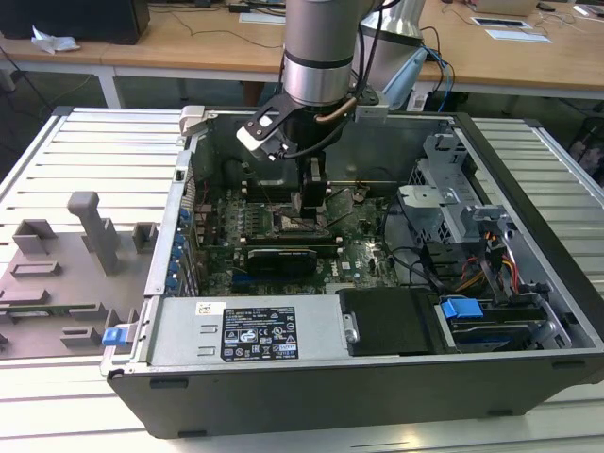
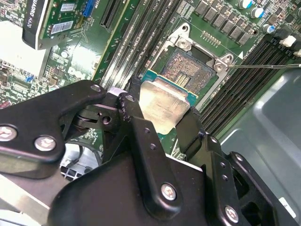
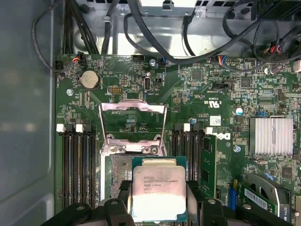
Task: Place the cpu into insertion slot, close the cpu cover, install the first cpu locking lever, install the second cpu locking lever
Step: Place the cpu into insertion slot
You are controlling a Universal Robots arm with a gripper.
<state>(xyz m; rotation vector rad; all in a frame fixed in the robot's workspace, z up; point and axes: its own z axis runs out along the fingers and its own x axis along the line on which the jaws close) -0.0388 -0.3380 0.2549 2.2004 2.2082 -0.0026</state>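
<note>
From my station I saw the arm reaching down into the open computer case [image 1: 377, 396], with the gripper [image 1: 312, 200] low over the green motherboard [image 1: 354, 253] in the exterior view. In both wrist views the gripper [image 2: 160, 112] [image 3: 159, 200] was clamped on the cpu [image 2: 163, 104] [image 3: 158, 190], one black finger [image 2: 128, 104] against one edge and another finger [image 3: 194, 190] against the opposite edge, the dull silver top facing the cameras.

The cpu was not seated. It hung partly over the insertion slot [image 2: 188, 66] [image 3: 120, 170], covering one side of it, while the rest of the socket's contact field lay bare beside the chip. I could not tell how high above the socket it was held.

The cpu cover [image 3: 133, 108] stood swung open, its silvery frame raised off the socket on the side away from the gripper, with the board visible through its window. A thin metal rod [image 2: 263, 66] ran out from one corner of the socket bracket. Long black memory slots [image 3: 77, 165] flanked the socket on both sides.

In the exterior view a grey power supply [image 1: 255, 330] sat along the case's near wall, and a grey fixture plate [image 1: 57, 274] lay outside the case toward the exterior view's left
</note>
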